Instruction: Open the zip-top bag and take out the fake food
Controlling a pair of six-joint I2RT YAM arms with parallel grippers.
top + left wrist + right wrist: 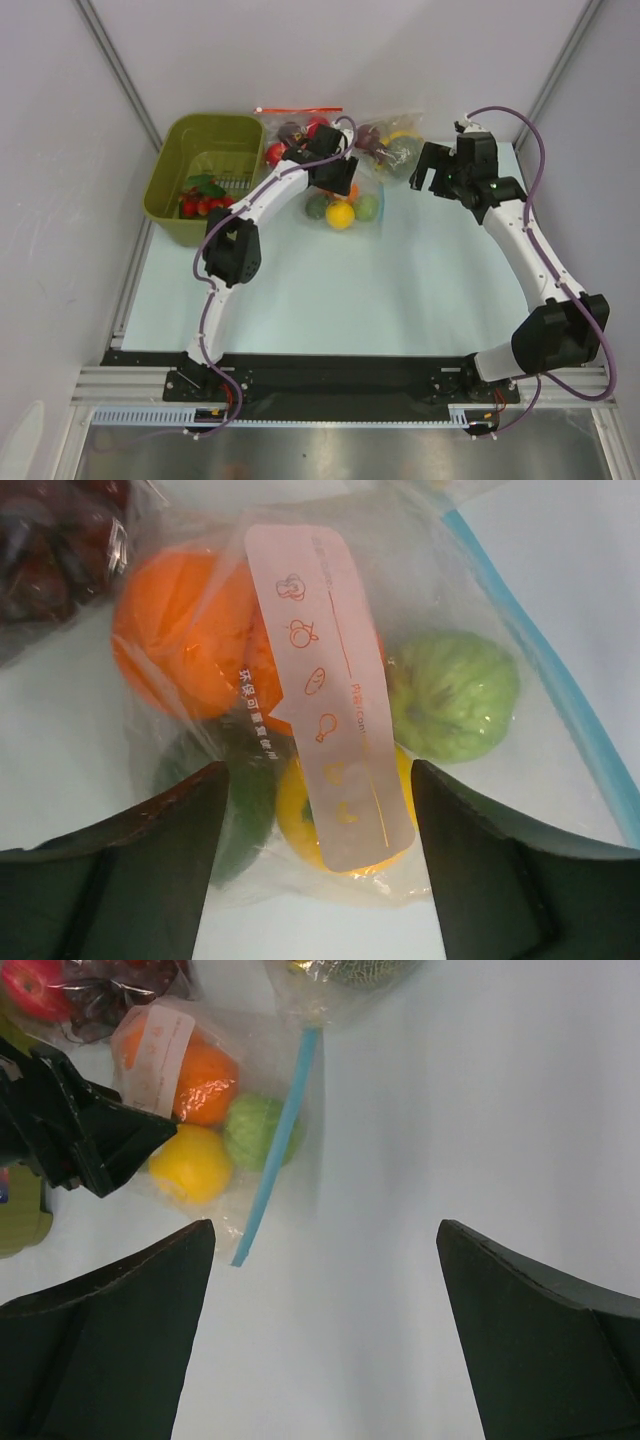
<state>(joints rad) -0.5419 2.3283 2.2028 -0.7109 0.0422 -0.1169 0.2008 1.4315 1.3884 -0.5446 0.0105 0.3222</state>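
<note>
— What lies nearest us?

— The pale table, in the lower half of the top view. Above it, right of centre, our right gripper hangs with its jaws spread wide. Its wrist view shows only table surface between the fingers.

— And our other arm?

— Our left gripper hovers over the zip-top bag, which lies flat on the table at the centre of the top view. Its jaws are spread too and pinch nothing. We cannot tell whether the fingers touch the plastic.

— What do we see inside the bag?

— In the left wrist view, the dark-green fruit sits lower left. The yellow fruit is beside it, half under the white label. The orange fruit is upper left and the light-green fruit is at the right. The light-blue zip strip runs down the right edge.

— Farther back?

— The bag with a red-orange zip strip is at upper centre, just beyond our bag. The bag of purple and dark-green fruit lies to its right. At upper left is the olive-green bin, with cherry tomatoes in it.
</note>
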